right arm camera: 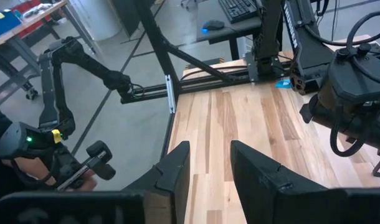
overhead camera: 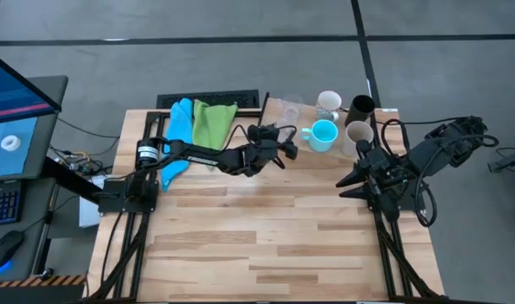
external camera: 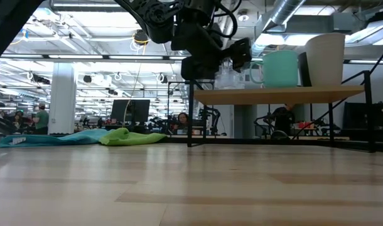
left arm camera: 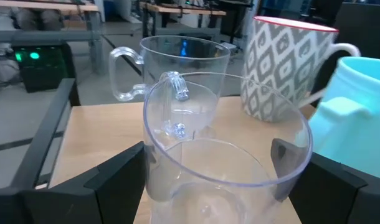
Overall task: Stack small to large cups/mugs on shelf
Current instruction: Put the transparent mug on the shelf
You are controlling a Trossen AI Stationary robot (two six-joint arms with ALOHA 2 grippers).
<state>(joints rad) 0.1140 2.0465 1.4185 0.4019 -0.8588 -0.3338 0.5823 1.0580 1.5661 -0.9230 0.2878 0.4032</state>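
Note:
The shelf (external camera: 285, 95) stands at the table's far right. On it are the cyan mug (overhead camera: 322, 135), the beige tumbler (overhead camera: 359, 133), the white patterned mug (overhead camera: 327, 103), the black cup (overhead camera: 361, 105) and a clear handled cup (left arm camera: 171, 68). My left gripper (overhead camera: 284, 145) reaches over the shelf's left end and is shut on the second clear cup (left arm camera: 221, 155), just in front of the first. My right gripper (overhead camera: 346, 181) is partly shut and empty over the table, near the shelf's right end. My left gripper pinches the near clear cup by two opposite sides of its wall (left arm camera: 154, 168), a little below the rim, one finger (left arm camera: 115, 183) on each side. The fingers come roughly level from the table's left. The cup stands upright; I cannot tell whether its base is on the shelf.
A blue cloth (overhead camera: 180, 127) and a green cloth (overhead camera: 214, 122) lie at the table's far left. The cyan mug (left arm camera: 358, 112) and white mug (left arm camera: 289, 68) stand close to the held cup. Bare plank table (overhead camera: 266, 228) lies on the near side.

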